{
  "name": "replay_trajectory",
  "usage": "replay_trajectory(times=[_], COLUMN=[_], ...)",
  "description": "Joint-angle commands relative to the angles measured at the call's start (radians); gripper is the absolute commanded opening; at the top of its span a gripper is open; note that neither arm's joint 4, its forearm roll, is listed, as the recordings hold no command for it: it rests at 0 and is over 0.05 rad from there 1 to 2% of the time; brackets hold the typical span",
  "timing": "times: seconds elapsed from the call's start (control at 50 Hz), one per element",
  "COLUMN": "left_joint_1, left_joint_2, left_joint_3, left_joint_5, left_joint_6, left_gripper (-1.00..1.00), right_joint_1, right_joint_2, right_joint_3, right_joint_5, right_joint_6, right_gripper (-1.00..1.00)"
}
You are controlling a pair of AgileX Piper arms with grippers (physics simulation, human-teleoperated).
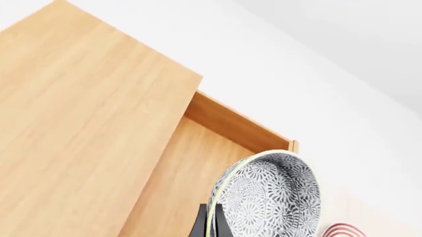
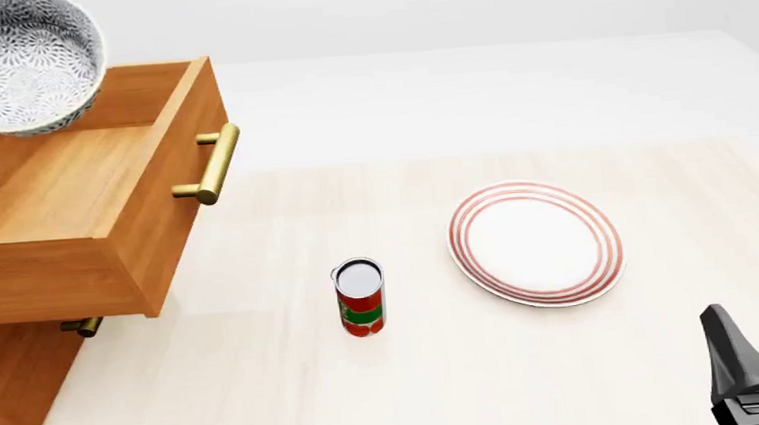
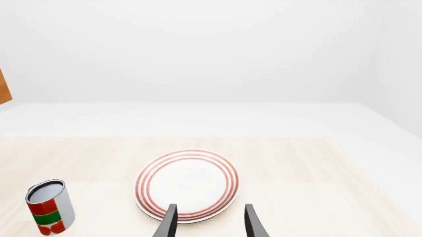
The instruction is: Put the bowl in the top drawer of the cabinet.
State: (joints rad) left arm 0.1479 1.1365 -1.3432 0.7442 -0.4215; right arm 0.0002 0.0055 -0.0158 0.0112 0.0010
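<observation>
Bowl [image 2: 24,65] is the thing to follow, but I begin with the biggest object. The cabinet [image 2: 4,384] stands at the left side of the counter [image 2: 525,373], and its top drawer [image 2: 79,208] is pulled out, with the brass bar handle [image 2: 216,164] on the front panel. Under it, a small brass handle [image 2: 83,326] of the lower drawer is visible.

The bowl, white with a grey-blue flower pattern, is held in the air above the back part of the open drawer, near the upper left corner of the front view. It is tilted. The left hand [image 1: 209,222] is closed on the rim of the bowl; in the left wrist view one dark finger is inside the rim and one is outside.

The plate [image 2: 537,244] with red rings lies flat on the counter, well apart from the cabinet. A can [image 2: 360,296] with red and green label stands upright between the cabinet and the plate.

The right hand [image 3: 209,222] is low at the right side, near the plate, with its fingers apart and nothing between them.
</observation>
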Motion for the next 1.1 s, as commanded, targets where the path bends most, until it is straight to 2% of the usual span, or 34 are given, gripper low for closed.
replay_trajectory(times=[0.02,1.1], left_joint_1=[0.004,0.017], left_joint_2=[0.004,0.055], left_joint_3=[0.012,0.095], left_joint_5=[-0.012,-0.095], left_joint_6=[0.009,0.024], left_gripper=[-1.0,-1.0], right_joint_1=[0.0,0.0], right_joint_2=[0.0,0.0], right_joint_3=[0.0,0.0], right_joint_5=[0.0,0.0], right_joint_6=[0.0,0.0], right_gripper=[1.0,1.0])
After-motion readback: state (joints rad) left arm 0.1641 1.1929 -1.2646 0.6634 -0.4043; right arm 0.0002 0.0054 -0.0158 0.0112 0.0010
